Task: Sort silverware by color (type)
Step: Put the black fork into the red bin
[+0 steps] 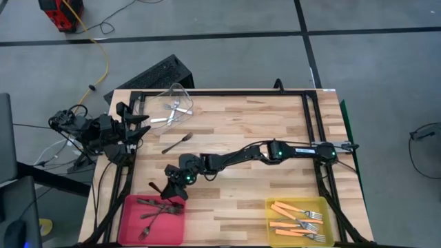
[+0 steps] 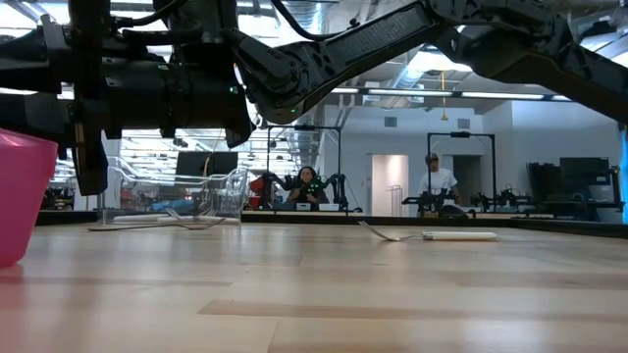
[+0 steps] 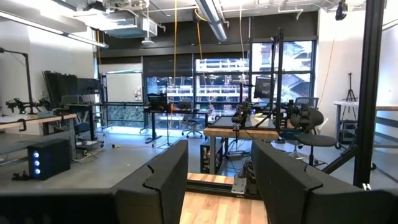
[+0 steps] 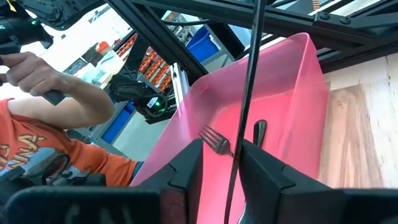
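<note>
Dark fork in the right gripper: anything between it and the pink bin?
Nothing visible. The right gripper hangs over the pink bin's far rim, and in the right wrist view the dark fork runs between its fingers with only the open bin below, where other dark forks lie. The left gripper waits at the table's far-left edge.

Right arm: stretched from the frame's right edge across to lower centre-left.
Right gripper (image 1: 173, 187): jaws slightly parted around a thin dark rod.
Left arm: folded at the left edge.
Left gripper (image 1: 140, 124): jaws apart, empty.
</note>
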### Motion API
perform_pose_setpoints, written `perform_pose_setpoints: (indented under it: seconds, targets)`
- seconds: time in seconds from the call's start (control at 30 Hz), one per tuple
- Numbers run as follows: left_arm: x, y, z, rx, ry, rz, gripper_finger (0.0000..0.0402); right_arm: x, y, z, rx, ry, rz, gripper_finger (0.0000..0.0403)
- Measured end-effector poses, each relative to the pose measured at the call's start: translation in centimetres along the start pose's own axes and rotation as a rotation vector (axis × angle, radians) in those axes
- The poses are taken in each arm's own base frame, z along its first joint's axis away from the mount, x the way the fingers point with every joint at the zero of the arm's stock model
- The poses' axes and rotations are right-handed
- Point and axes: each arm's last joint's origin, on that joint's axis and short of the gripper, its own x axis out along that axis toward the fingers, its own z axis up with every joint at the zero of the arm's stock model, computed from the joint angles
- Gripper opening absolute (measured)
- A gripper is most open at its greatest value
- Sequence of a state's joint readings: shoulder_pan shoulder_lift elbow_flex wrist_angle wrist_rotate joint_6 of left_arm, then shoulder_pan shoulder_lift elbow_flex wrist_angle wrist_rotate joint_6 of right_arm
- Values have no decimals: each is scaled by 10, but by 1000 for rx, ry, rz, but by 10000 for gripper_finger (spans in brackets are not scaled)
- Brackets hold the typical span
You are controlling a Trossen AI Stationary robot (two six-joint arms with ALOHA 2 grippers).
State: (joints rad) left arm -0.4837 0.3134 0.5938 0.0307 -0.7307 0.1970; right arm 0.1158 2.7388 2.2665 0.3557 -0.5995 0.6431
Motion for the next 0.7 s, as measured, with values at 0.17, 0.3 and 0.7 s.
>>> perform_pose_setpoints:
  seconds: [0.17, 0.3, 0.7]
  targets:
    - [0, 0, 0, 0, 0, 0, 164, 0, 0, 0, 0, 0, 0, 138]
    - [0, 0, 0, 4, 4, -1, 164, 0, 0, 0, -40, 1, 2, 141]
    - [0, 0, -3, 13, 23, -4, 164, 0, -1, -1, -91, 12, -8, 202]
